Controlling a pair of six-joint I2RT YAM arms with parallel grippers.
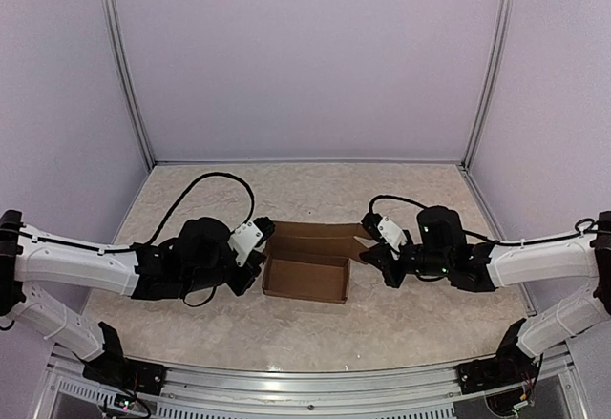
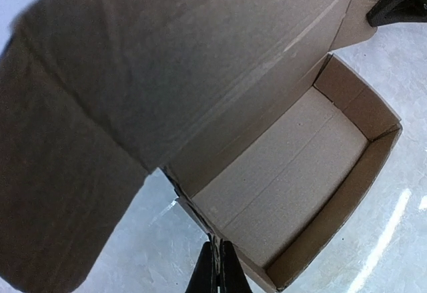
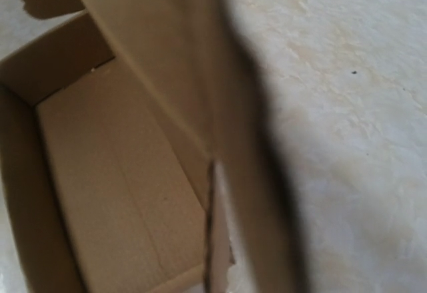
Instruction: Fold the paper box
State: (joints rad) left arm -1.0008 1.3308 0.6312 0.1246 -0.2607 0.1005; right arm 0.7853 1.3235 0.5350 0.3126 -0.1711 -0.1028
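**Item 1: paper box** (image 1: 305, 281). Plain brown cardboard. It sits on the table (image 1: 410, 333) about midway between the left and right edges, somewhat nearer the near edge. The four walls are up, so the tray is formed, and its inside is bare. The lid (image 1: 315, 240) rises open from the far wall. Judged status: base folded, closing not yet done.

**Item 2: left gripper** (image 2: 215, 273). It is at the box's left end, held up above the corner of the end wall. The fingers are pressed together with no gap showing. Whether any cardboard is caught between them cannot be told. Likely purpose: to steady the lid at that end while the other end is worked.

**Item 3: right gripper** (image 1: 366, 244). It is at the box's right end, level with the lid. The jaws are closed. The wrist view does not show the fingers themselves. The lid's side flap (image 3: 240, 139) runs edge-on straight toward where they would be, so a pinch on that flap is probable but not confirmed. Likely purpose: to steer the flap inward so that it tucks inside the end wall when the lid comes down.

**Item 4: handling note.** The cardboard is thin and the flap may buckle if pulled askew.
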